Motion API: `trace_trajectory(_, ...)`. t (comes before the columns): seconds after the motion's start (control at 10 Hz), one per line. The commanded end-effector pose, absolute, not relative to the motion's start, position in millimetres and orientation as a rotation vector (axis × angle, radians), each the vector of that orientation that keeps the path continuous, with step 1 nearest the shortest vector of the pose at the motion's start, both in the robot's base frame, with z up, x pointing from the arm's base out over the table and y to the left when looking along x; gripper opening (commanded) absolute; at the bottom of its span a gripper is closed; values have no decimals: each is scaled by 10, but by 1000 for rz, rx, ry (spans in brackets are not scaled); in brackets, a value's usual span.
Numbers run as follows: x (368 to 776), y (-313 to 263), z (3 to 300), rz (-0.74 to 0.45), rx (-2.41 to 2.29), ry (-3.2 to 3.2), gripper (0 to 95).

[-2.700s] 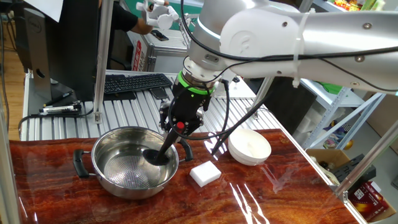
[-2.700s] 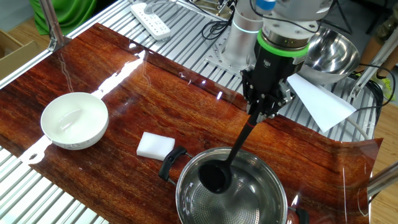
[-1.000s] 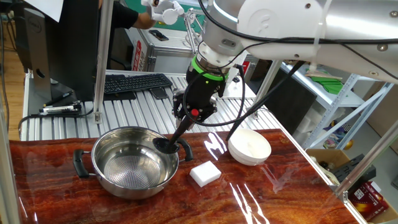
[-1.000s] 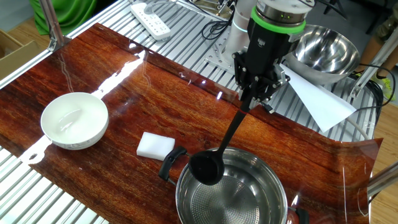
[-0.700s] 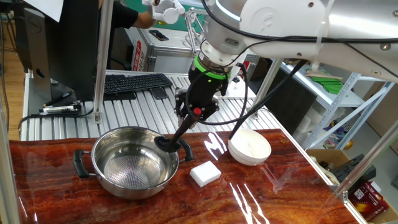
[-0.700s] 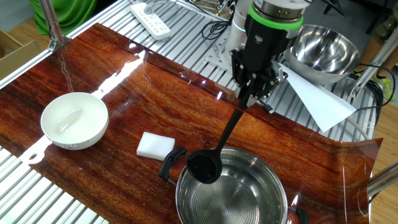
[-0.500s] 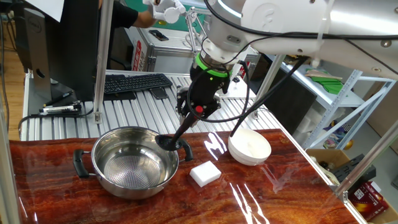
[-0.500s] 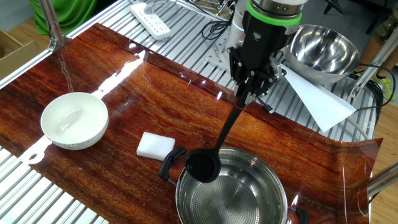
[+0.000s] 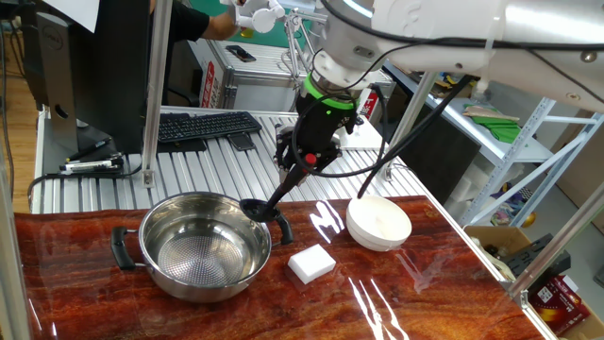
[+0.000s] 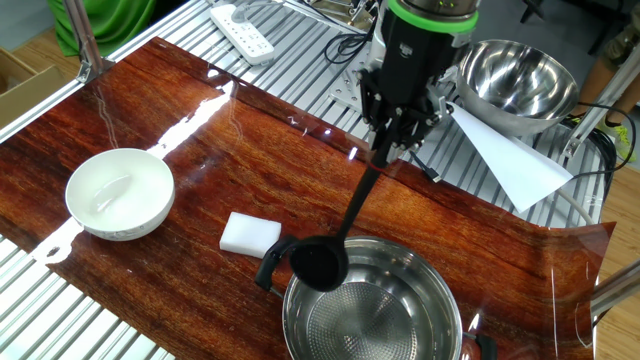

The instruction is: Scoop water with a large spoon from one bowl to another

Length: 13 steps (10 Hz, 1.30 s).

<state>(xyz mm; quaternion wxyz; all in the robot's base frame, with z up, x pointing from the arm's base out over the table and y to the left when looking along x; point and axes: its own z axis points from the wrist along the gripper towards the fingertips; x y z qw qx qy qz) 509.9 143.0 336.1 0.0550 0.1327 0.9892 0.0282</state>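
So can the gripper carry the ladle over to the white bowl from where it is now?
Probably yes. The gripper holds the ladle above the steel pot rim, and only the low white block lies toward the white bowl.

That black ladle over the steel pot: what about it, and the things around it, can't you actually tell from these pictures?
- Water in the ladle: its cup is dark in both fixed views.
- Water level in the steel pot: only glare shows.
- Pot's near rim: cut off by the other fixed view's bottom edge.
- Claw fingertips: black on black, blending with the handle.
- White bowl contents: white on white, unclear.
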Motion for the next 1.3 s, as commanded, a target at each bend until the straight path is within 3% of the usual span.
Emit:
trace_trajectory(0.1, 5127, 1409, 3376, 86, 384, 3010, 0)
trace_trajectory(1.3, 5230, 1039, 3448, 98, 226, 3017, 0)
